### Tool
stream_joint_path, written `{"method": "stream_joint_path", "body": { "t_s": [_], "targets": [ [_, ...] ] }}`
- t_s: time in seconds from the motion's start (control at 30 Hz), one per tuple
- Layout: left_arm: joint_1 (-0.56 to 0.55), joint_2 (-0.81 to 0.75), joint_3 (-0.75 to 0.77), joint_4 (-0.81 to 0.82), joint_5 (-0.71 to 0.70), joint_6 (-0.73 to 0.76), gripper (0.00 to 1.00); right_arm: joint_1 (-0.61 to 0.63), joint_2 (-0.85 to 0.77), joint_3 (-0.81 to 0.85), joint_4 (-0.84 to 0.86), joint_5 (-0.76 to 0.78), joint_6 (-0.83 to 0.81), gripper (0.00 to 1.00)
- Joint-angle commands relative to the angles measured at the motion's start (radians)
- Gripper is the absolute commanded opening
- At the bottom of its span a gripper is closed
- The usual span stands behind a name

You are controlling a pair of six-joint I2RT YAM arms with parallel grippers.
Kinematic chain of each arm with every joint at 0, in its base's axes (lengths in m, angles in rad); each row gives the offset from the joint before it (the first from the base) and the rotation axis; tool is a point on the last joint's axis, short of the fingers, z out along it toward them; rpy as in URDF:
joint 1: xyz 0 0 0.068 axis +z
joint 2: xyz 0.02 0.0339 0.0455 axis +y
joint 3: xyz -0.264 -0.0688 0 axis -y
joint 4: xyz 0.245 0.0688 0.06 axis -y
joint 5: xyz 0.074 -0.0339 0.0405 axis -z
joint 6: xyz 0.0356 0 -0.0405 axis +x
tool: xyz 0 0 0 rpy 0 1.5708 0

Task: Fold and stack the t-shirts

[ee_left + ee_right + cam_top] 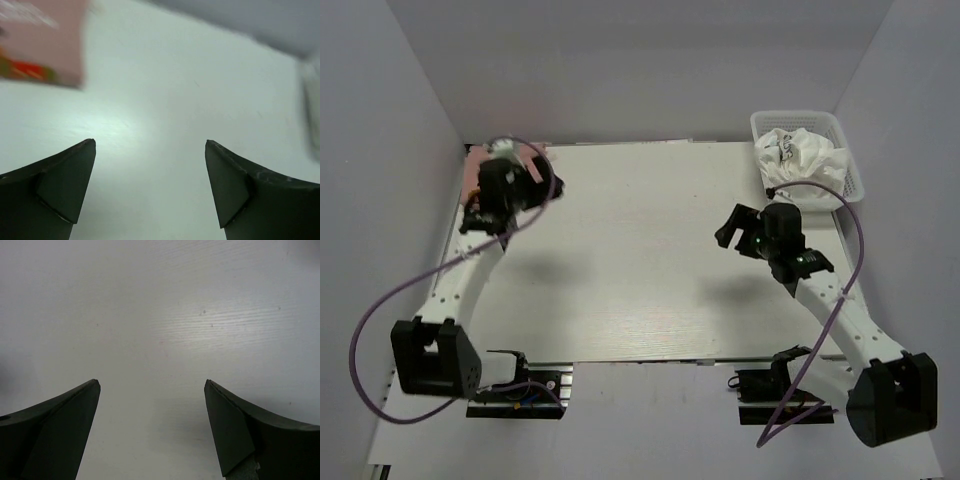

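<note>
Your left gripper [150, 145] and right gripper [151, 384] were spread wide, empty. Pink t-shirt [45, 45] sat far-left, white t-shirts [800, 155] bunched in the basket [798, 116]. I'd have sent the right one there, pinching just one.

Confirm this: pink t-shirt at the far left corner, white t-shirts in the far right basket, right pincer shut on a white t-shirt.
Wrong on one point: the right pincer is open and empty above bare table, as the right wrist view shows. The pink t-shirt, white t-shirts and basket are as stated.
</note>
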Motion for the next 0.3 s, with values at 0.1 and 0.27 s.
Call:
{"method": "stream_joint_path", "body": {
  "t_s": [0.1,0.27],
  "targets": [
    [-0.193,-0.3,-0.453,0.053,0.075,-0.177,1.0,0.001,-0.16,-0.148,0.088,-0.086,0.071,0.9],
    [-0.223,-0.39,-0.506,-0.078,-0.058,-0.188,1.0,-0.001,-0.232,-0.246,0.145,-0.115,0.074,0.9]
  ]
}}
